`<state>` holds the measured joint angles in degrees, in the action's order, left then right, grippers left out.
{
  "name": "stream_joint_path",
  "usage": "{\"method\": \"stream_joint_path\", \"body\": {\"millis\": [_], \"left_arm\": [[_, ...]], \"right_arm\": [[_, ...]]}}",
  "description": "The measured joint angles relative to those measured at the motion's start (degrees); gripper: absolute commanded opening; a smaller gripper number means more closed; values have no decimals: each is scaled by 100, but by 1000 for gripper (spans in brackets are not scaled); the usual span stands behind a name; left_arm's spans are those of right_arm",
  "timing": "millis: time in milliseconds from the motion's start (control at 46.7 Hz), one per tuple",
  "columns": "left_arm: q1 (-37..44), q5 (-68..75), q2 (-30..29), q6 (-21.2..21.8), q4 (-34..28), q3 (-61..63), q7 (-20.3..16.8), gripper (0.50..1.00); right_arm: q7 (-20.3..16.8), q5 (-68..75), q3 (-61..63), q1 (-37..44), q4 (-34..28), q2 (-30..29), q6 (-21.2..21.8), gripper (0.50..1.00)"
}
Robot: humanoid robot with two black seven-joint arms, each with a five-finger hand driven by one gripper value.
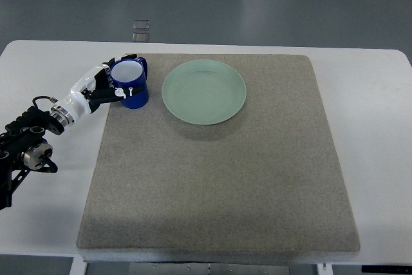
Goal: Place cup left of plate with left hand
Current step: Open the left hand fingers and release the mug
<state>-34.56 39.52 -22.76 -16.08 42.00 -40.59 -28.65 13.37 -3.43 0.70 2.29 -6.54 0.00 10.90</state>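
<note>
a white table [380,133] carries a large grey felt mat [219,178]. on the mat lies a round pale green glass plate [204,91], and just left of it stands a blue ceramic cup [132,85], which the left hand [109,87] grips around its side. the placing step seems almost done; the next move calls for opening the fingers without tipping the cup.

Glossy cup [132,84], smooth plate [204,91], rough mat [219,178].

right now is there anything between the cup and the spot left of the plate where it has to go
Nothing visible. The left hand is wrapped around the blue cup, which is already over the grey mat just left of the green plate. Only a narrow strip of bare mat separates cup and plate, and nothing lies on it.
</note>
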Motion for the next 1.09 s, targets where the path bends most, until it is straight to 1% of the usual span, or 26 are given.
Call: {"method": "stream_joint_path", "body": {"millis": [171,300,556,835,942,1091], "left_arm": [[10,-43,0,0,1,-7,0,969],[2,-59,0,-1,28,-41,0,994],[-33,-76,-53,-32,125,-117,-1,996],[-21,-76,-144,-120,501,-519,-9,996],[-17,-76,-250,-181,683,-655,-10,996],[-67,-76,-272,-328,713,-994,-9,996]], "right_arm": [[0,0,0,0,-1,0,0,932],[0,0,0,0,-3,0,0,932],[-1,0,0,0,1,0,0,932],[-1,0,0,0,-4,0,0,932],[-1,0,0,0,-5,0,0,932],[0,0,0,0,-2,0,0,932]]}}
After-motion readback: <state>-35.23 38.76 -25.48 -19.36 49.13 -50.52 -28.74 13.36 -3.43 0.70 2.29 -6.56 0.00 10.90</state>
